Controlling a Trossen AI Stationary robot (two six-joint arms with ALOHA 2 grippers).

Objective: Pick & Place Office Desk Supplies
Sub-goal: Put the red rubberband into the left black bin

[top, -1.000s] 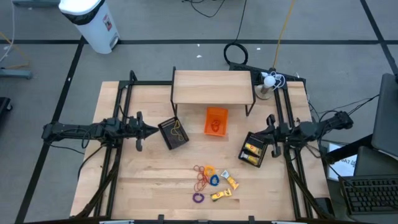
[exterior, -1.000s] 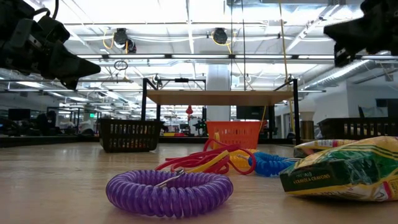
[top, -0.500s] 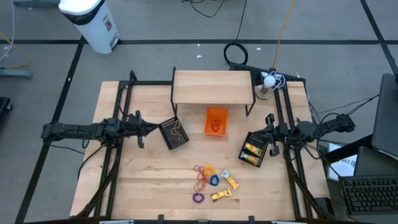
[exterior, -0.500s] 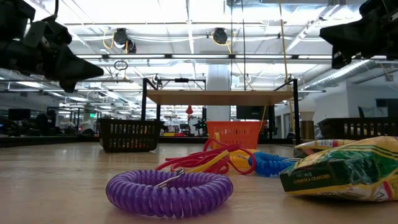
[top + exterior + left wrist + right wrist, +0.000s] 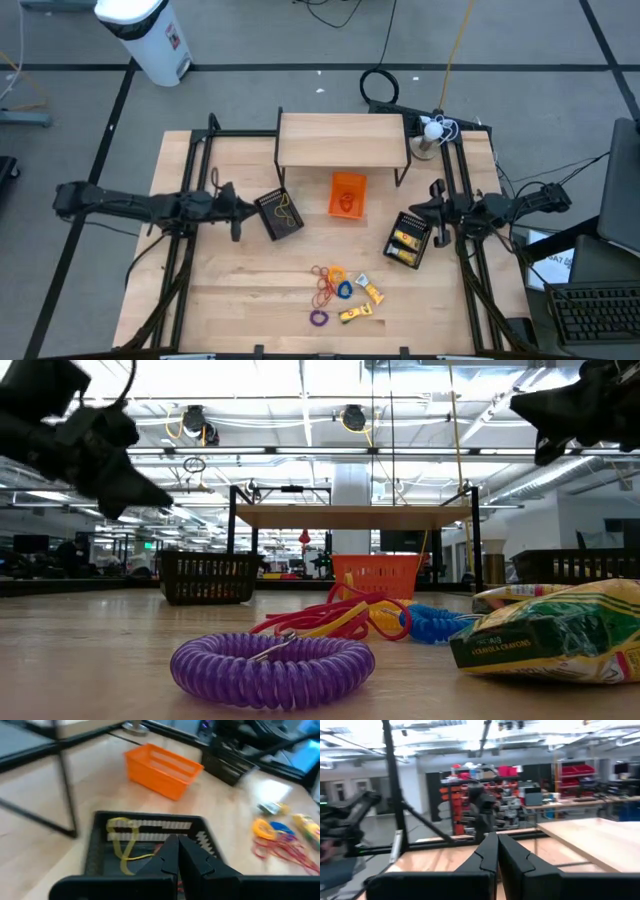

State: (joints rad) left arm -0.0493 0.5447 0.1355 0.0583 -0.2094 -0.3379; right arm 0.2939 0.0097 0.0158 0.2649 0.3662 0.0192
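Observation:
The loose supplies lie on the wooden table toward its near edge: orange-red rubber bands [image 5: 324,286], a blue ring [image 5: 345,290], a purple coil ring [image 5: 318,318] and yellow-and-white pieces [image 5: 372,293]. My left gripper [image 5: 250,208] is shut and empty. It hovers at the left of a black basket [image 5: 280,213] and points slightly down over the basket's rim [image 5: 145,816]. My right gripper [image 5: 428,213] is shut and empty. It hovers beside a second black basket [image 5: 407,241] at the right, which holds yellow pieces.
An orange basket [image 5: 347,194] stands mid-table in front of a low wooden shelf [image 5: 343,140] on black legs. The left black basket holds a yellow cord [image 5: 125,842]. Black frame rails run along both table sides. Bare wood lies between the baskets and the loose items.
My left gripper has tipped its fingers downward, sunk a little and edged toward the black basket beside it. The supplies and baskets have stayed where they were.

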